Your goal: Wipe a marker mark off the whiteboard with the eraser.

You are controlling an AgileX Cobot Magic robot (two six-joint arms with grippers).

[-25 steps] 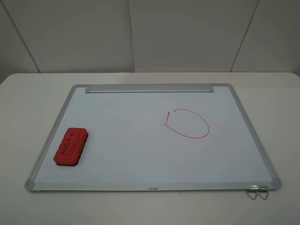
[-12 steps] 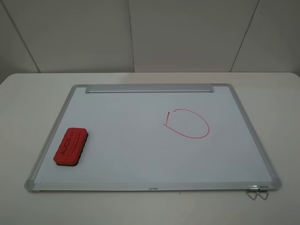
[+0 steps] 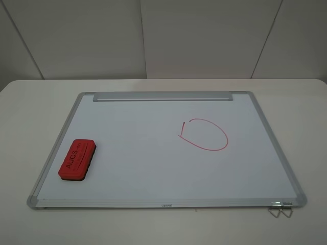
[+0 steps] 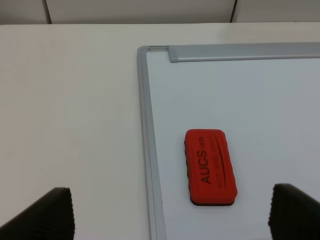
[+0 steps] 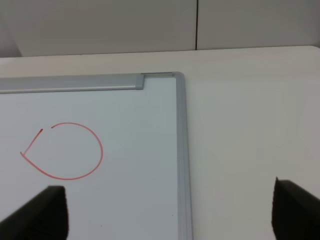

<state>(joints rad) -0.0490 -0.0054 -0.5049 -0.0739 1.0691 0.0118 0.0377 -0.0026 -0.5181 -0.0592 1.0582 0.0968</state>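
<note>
Whiteboard lies flat on the white worktop in the high exterior view, its tray strip along the far edge. On it, the eraser rests near the left frame, well apart from the marker mark, a thin red open curve right of centre. A small metal clip sits at the near right corner of the frame. Neither of my arms shows in this view.

From my left wrist, my left gripper hangs wide open above the board's left side, its two dark fingers spread at the picture's lower corners. The eraser lies between them, just inside the frame, untouched.

From my right wrist, my right gripper is likewise spread wide, holding nothing. The marker mark sits on the whiteboard near one finger, with the tray strip beyond it and bare worktop past the frame.
</note>
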